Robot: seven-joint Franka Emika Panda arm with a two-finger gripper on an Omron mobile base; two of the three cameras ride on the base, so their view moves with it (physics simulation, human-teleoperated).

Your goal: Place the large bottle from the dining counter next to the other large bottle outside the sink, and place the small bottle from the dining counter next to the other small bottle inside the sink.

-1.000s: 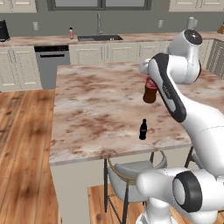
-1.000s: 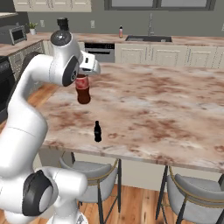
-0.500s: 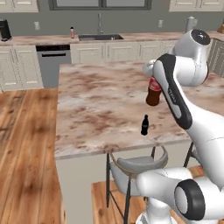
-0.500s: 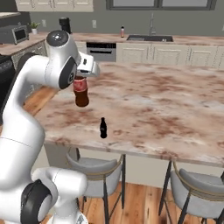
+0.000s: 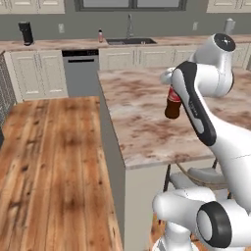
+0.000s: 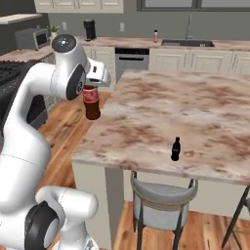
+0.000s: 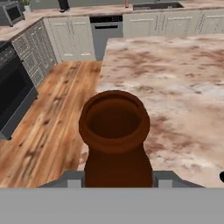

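step: carry brown bottle [image 6: 92, 101] upright toward the pink bottle [image 5: 100, 35] beside the sink [image 5: 129, 41]; avoid tilt while the base drives.
gripper [image 6: 93, 84]: clamped on the brown bottle's neck, probably; fingers hidden.
small black bottle [image 6: 176, 149]: on dining counter [image 6: 205, 122], near front edge.
room: wood floor, dishwasher [image 5: 81, 72], wall cabinets.

Brown bottle [image 7: 114, 140] base cut off below the gripper, far bottle [image 6: 155, 35] by the sink [image 6: 187, 43] — too small to read, small black bottle [image 7: 222, 176] clipped at the edge beside the gripper
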